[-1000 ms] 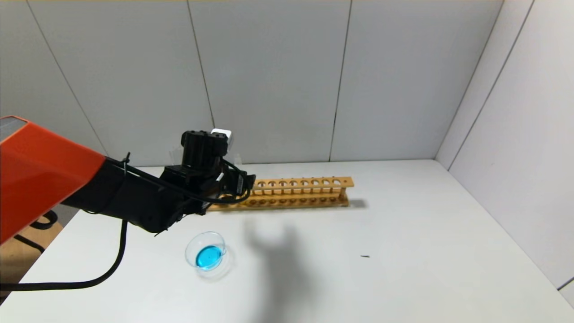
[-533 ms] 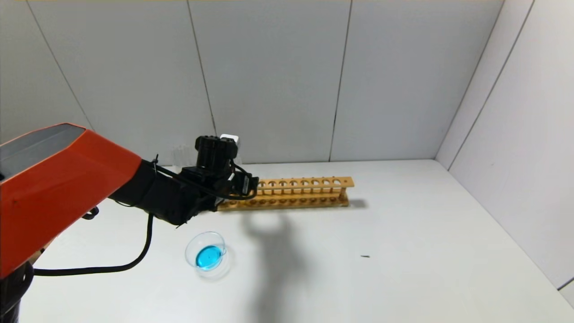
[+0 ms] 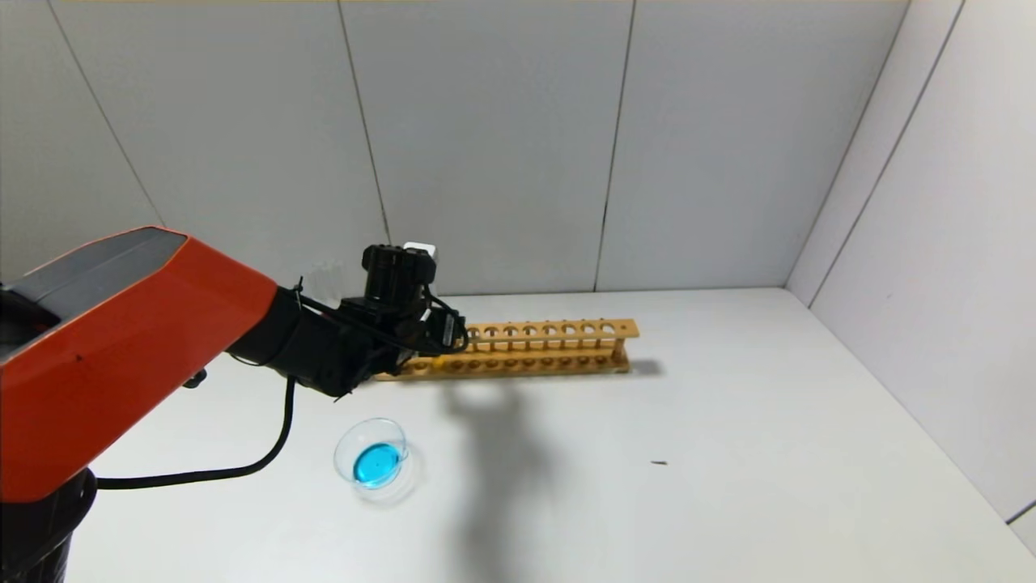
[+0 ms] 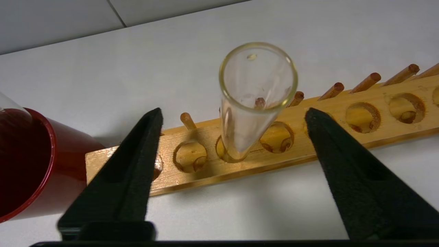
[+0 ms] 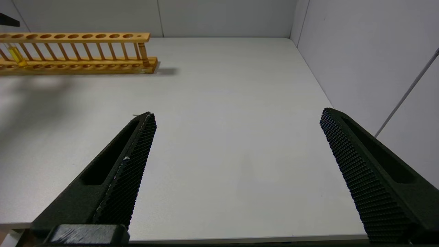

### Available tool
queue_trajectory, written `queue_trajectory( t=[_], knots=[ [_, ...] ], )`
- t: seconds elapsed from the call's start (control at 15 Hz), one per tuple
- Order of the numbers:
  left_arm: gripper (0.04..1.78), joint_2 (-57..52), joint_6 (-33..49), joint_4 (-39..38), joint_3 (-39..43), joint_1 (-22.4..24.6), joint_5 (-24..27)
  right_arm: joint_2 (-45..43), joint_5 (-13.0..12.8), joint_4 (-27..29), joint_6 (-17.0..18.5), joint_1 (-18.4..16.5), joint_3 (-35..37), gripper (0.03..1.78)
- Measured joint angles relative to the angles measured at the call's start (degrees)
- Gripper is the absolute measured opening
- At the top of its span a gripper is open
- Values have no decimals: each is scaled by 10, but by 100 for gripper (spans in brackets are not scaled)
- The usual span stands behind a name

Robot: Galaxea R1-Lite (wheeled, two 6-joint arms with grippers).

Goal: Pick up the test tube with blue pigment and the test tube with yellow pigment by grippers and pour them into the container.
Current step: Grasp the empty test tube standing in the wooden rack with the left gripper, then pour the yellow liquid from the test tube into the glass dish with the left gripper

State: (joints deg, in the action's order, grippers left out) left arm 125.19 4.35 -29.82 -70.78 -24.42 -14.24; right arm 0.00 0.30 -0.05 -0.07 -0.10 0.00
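The test tube with yellow pigment (image 4: 257, 79) stands upright in a hole near the left end of the wooden rack (image 3: 542, 348). Its yellow liquid shows in the right wrist view (image 5: 15, 55). My left gripper (image 3: 441, 336) hovers over that end of the rack. It is open (image 4: 233, 115), with one finger on each side of the tube and clear gaps to both. The container (image 3: 374, 461), a clear glass dish, holds blue liquid on the table in front of the rack. The test tube with blue pigment is out of view. My right gripper (image 5: 236, 115) is open and empty.
A dark red cup (image 4: 31, 161) stands just past the rack's left end, close to one left finger. The rack's other holes are empty. My right gripper is held high over bare table near the front edge, with a side wall (image 5: 360, 51) close by.
My left arm has reached further forward and to the right, bringing the gripper over the rack's left end. The dish and the rack have not moved.
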Motion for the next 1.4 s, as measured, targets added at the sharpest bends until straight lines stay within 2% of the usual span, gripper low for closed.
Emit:
queue_trajectory(
  t=[0.07, 0.33, 0.47, 1.0, 1.4],
  knots=[
    [127, 1, 0, 0, -1, 0, 0, 0, 0, 0, 0, 0, 0, 175],
    [54, 3, 0, 0, -1, 0, 3, 0, 0, 0, 0, 0, 0, 175],
    [32, 4, 0, 1, -2, 0, 4, 0, 0, 0, 0, 0, 0, 175],
    [30, 4, -3, 2, -2, 0, 2, 0, 0, 0, 0, 0, 0, 175],
    [30, -6, -3, 21, -31, 8, 1, 0, 0, 0, 0, 0, 0, 175]
  ],
)
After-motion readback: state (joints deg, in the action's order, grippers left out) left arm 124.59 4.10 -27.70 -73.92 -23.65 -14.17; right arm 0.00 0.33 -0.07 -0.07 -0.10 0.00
